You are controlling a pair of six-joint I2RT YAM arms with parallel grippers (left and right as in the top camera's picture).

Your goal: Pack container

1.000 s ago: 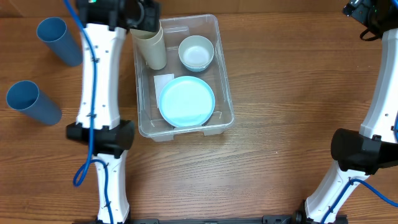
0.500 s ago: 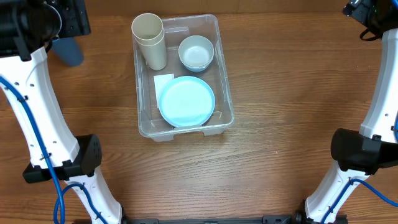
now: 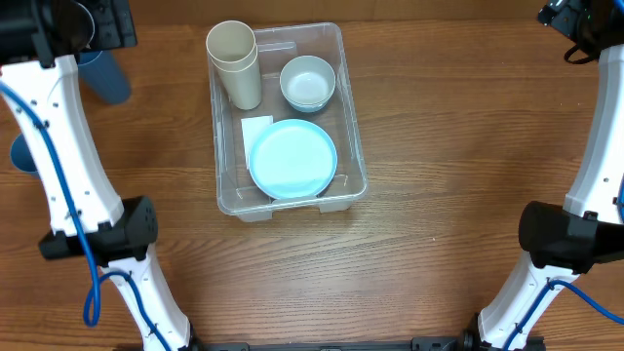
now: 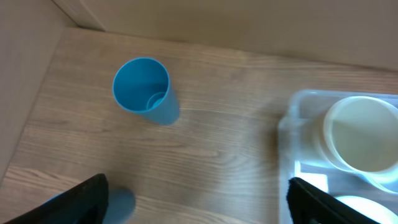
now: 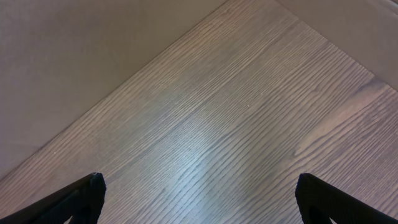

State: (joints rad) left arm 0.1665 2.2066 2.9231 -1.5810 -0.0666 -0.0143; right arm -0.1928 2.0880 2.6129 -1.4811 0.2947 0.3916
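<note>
**Bin sits mid-table, both grippers open and empty**

The clear bin (image 3: 353, 117) is in the middle of the wood table (image 3: 448, 195), long side running away from the robot, btw the two arms. Neither gripper is touching it.

Inside the bin:
- A tan cup (image 3: 234, 60) stands in the far L corner, mouth up. It may be two cups nested, can't tell for sure.
- A pale bowl (image 3: 308, 81) sits in the far R corner, just beside the cup.
- A light blue plate (image 3: 292, 158) lies flat in the near half and takes up most of the width.
- A white label (image 3: 255, 126) on the base shows btw the cup and the plate, w/ the plate covering part of it.

L side: the L gripper (image 4: 196, 202) hangs over bare table, well off to the L of the bin. Its fingers (image 4: 81, 198) are spread wide w/ nothing btw them. A blue cup (image 4: 142, 92) stands upright just ahead of it, mouth up, apart from the bin. From overhead a second blue cup (image 3: 19, 154) shows nearer the robot, mostly hidden behind the L arm (image 3: 68, 146).

R side: the R gripper (image 5: 199, 202) is up at the far R corner of the table, well away from the bin. Its fingers are wide apart and hold nothing. Below it there's only wood grain, plus a plain wall (image 5: 74, 50) along the table's edge.
</note>
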